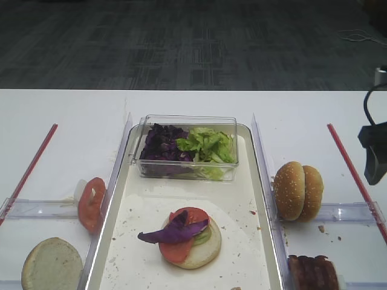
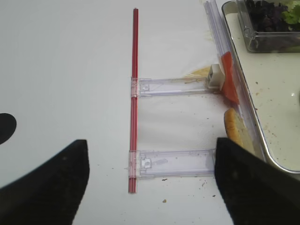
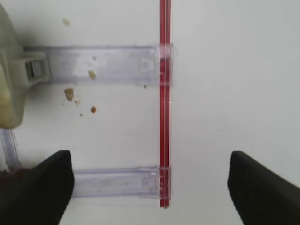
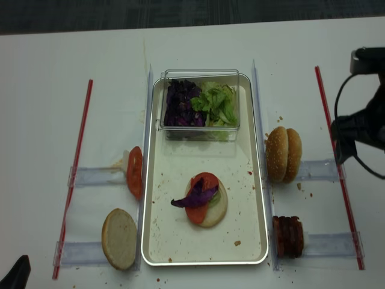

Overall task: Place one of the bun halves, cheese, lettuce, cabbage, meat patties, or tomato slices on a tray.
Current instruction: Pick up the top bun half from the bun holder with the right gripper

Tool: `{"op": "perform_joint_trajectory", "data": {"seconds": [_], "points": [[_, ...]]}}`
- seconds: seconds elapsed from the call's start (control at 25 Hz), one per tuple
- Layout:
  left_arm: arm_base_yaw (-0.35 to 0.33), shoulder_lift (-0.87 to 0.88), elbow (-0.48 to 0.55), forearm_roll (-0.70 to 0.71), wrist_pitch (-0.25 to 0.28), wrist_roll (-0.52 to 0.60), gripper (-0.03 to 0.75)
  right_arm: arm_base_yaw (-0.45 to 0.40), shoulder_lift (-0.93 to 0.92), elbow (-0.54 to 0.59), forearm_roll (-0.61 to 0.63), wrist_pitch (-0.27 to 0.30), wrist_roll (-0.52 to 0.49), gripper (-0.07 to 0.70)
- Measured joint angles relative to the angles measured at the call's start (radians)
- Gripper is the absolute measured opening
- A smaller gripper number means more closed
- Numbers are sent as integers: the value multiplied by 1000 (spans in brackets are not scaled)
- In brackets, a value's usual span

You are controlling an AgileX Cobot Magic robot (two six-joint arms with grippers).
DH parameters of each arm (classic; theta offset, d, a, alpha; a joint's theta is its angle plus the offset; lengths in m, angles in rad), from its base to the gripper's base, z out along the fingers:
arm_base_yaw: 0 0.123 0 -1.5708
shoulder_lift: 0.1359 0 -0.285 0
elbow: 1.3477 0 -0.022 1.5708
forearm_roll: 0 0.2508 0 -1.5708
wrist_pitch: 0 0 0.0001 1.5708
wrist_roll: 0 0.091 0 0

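The long cream tray (image 1: 251,241) lies in the middle and carries a bun base topped with tomato, lettuce and cabbage (image 1: 187,237). A clear box (image 1: 187,147) at its far end holds purple cabbage (image 1: 162,145) and green lettuce (image 1: 208,145). The sesame bun halves (image 1: 297,190) stand on edge right of the tray, with meat patties (image 1: 312,272) nearer. Tomato slices (image 1: 91,204) lean left of the tray. I cannot make out cheese. My right gripper (image 3: 150,187) hangs open over a red strip (image 3: 164,93), right of the bun. My left gripper (image 2: 150,183) is open and empty.
A pale flat bun half (image 1: 52,264) lies left of the tray's near end. Clear plastic rails (image 4: 96,176) and red strips (image 4: 75,174) frame both side areas. Crumbs dot the tray and table. The right arm's cable (image 4: 343,96) loops over the right red strip.
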Motion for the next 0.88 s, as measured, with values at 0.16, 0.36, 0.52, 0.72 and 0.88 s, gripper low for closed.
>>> {"op": "perform_joint_trajectory", "data": {"seconds": [0.16, 0.36, 0.52, 0.72, 0.88], "points": [[0, 0, 0, 0, 0, 0, 545, 0, 107, -129, 0, 32, 0, 689], [0, 0, 0, 0, 0, 0, 545, 0, 157, -198, 2, 62, -3, 689], [0, 0, 0, 0, 0, 0, 545, 0, 157, -204, 5, 79, -9, 689], [0, 0, 0, 0, 0, 0, 545, 4, 157, -204, 76, 89, -23, 689], [0, 0, 0, 0, 0, 0, 545, 64, 157, -204, 72, 93, -17, 689]]}}
